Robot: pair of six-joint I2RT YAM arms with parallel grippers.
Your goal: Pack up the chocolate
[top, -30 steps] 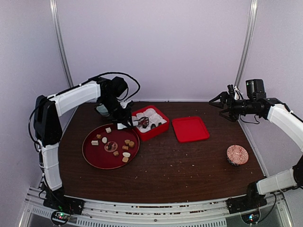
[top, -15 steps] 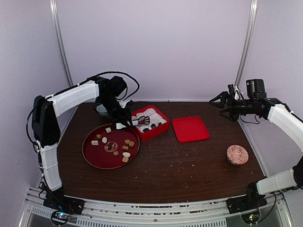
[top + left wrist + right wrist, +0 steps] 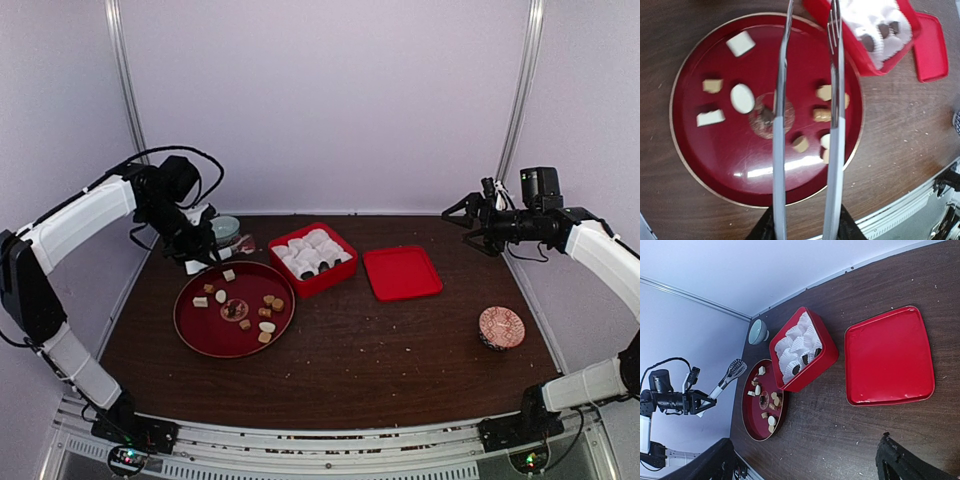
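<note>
The counter (image 3: 400, 350) carries a round red plate (image 3: 695, 150) at left, an open red box (image 3: 335, 278) just beside the plate's far right rim, and the box's lid (image 3: 402, 272) just right of the box. The chocolate (image 3: 742, 98) lies mostly loose on the plate: tan and cream-white pieces, with one dark piece at centre. A few dark pieces already sit in the white paper cups (image 3: 310, 250) inside the box. Step in hand, as judged: taking the next piece off the plate. The tongs (image 3: 834, 125) hang above the plate, blades parted, nothing between them. Recommended: descend straight, with the blades straddling one piece only. The cream-white pieces stand apart and are the safer choice; the tan ones opposite crowd together and could be knocked. Close gently, since a small piece may squirt out, then lift clear of the box wall before lowering into an unfilled cup. The left arm (image 3: 80, 220) reaches in from the left, elbow high, wrist bent down toward the plate's far left edge. The left pincer (image 3: 805, 227) is clenched on the tongs' handle end. The right arm (image 3: 600, 250) is held aloft at far right, forearm pointing left, well apart from the work. The right pincer (image 3: 458, 213) is released and empty.
</note>
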